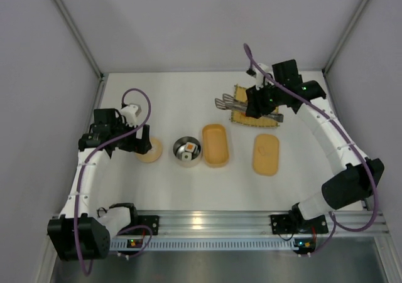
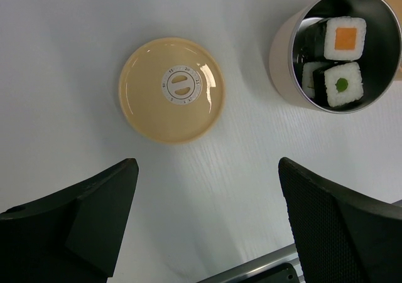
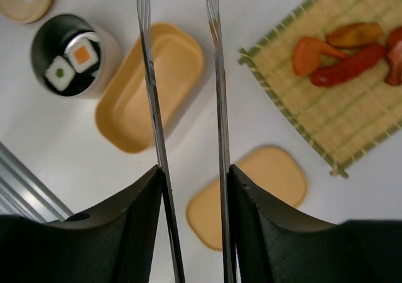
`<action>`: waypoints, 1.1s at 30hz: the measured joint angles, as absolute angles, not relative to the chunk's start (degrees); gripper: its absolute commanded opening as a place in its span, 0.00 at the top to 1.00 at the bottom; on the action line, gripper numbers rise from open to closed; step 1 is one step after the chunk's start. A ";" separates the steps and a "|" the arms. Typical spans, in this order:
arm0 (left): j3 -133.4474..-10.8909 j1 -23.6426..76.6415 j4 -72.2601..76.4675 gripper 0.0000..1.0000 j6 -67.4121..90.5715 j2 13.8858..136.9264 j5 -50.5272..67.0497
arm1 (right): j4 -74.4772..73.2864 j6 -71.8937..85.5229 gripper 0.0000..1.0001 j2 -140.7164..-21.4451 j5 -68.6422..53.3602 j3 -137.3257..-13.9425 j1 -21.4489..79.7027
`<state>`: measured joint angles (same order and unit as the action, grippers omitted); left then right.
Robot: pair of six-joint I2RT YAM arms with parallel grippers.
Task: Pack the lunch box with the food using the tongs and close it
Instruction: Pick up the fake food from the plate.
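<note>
The orange-tan lunch box (image 1: 215, 145) (image 3: 132, 104) lies open and empty mid-table, and its matching lid (image 1: 266, 154) (image 3: 270, 182) lies flat to its right. My right gripper (image 1: 259, 104) (image 3: 193, 170) is shut on the tongs (image 1: 227, 101) (image 3: 149, 76), one grey arm against each finger, the two arms held apart and pointing left over the mat's edge. Food pieces, orange (image 3: 314, 54) and red (image 3: 348, 66), lie on a bamboo mat (image 1: 251, 121) (image 3: 326, 120). Sushi rolls (image 2: 344, 37) (image 3: 83, 54) sit in a metal tin (image 1: 187, 150). My left gripper (image 1: 137, 140) (image 2: 207, 170) is open, holding nothing.
A round beige lid (image 1: 149, 151) (image 2: 171, 88) lies on the white table just ahead of my left fingers, left of the tin. White walls enclose the table at the back and sides. An aluminium rail (image 1: 213, 223) runs along the near edge.
</note>
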<state>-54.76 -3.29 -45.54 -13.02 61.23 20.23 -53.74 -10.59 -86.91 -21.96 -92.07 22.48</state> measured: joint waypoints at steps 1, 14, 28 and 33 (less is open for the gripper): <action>-54.92 -3.29 -45.56 0.02 -13.04 61.23 20.36 | -53.08 -10.24 0.57 -85.86 -21.12 -90.61 20.16; -55.66 -3.31 -45.84 0.02 -13.17 61.30 20.75 | -49.25 -7.27 0.60 -85.76 -11.40 -81.80 3.81; -55.66 -3.31 -45.71 0.02 -13.13 61.43 20.05 | -44.77 5.48 0.55 -95.77 -8.05 -81.91 4.08; -55.64 -3.31 -45.41 0.02 -13.13 62.28 19.88 | -44.07 8.10 0.55 -98.96 -8.16 -83.31 4.32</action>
<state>-55.64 -3.31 -45.41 -13.13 62.28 19.88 -44.07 8.10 -98.96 -8.16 -83.31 4.32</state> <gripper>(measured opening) 0.982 0.453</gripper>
